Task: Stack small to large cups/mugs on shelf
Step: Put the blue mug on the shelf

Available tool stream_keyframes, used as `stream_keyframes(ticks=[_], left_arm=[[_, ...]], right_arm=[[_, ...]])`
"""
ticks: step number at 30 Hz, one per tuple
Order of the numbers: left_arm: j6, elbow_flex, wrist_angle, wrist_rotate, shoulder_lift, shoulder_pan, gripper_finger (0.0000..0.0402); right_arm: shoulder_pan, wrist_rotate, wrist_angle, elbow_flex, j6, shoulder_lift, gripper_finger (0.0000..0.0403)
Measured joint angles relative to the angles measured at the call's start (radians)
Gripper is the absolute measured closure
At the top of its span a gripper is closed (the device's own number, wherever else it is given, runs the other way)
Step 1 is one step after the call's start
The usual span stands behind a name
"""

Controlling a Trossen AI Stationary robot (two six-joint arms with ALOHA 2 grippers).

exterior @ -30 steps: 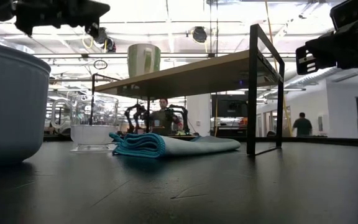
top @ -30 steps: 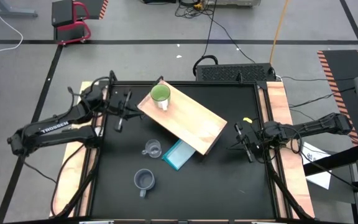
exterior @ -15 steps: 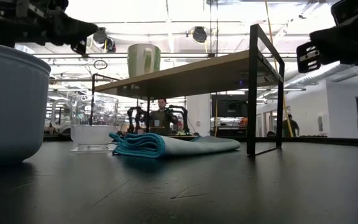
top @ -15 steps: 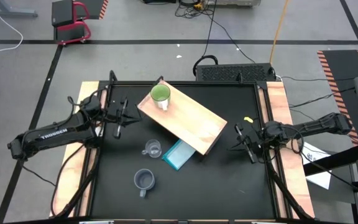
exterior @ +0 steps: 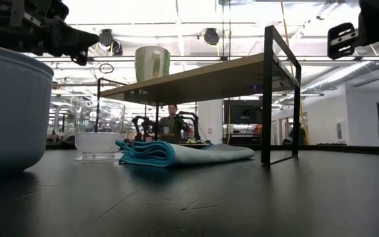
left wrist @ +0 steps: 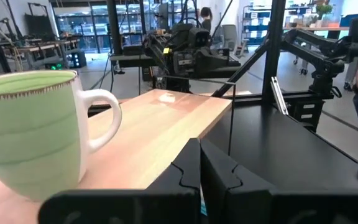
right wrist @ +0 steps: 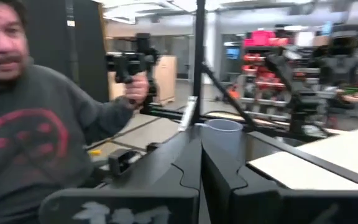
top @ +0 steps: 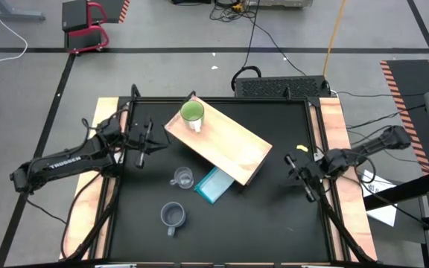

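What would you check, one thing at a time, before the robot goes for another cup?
1. Green mug upright on the shelf: ok.
2. Glass cup upright on the table, beside the blue cloth, apart from it: ok.
3. Grey mug upright and standing clear of everything: ok.
4. Left gripper empty, beside the shelf end: ok, but shut, so not ok for grasping yet.
5. Right gripper empty and shut, near the table's right edge: ok.
6. Whether either mug fits inside another: cannot tell.

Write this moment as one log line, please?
green mug: on shelf | glass cup, grey mug: on table | left gripper, right gripper: shut, empty
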Motion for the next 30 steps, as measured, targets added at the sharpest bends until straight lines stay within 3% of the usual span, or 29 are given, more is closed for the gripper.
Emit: stream_keyframes(ticks=[4, 11, 18, 30], left_arm=[[0.004, -0.014, 0.0, 0.0, 0.0, 0.0, 0.0401], [0.04, -0.039, -0.001, 0.0, 0.0, 0.0, 0.0401], [0.089, -0.063, 0.002, 0.001, 0.0, 0.0, 0.0401], [0.113, -0.114, 0.032, 0.002, 0.0, 0.0, 0.0401]], right_arm=[[0.082, 0.169, -0.006, 0.0, -0.037, 0.0, 0.0403], [0.173, 0.223, -0.006, 0.0, -0.078, 0.0, 0.0403], [0.182, 0.458, -0.051, 0.0, -0.083, 0.0, 0.0403], [0.144, 0.466, -0.082, 0.0, -0.088, -0.001, 0.0403]])
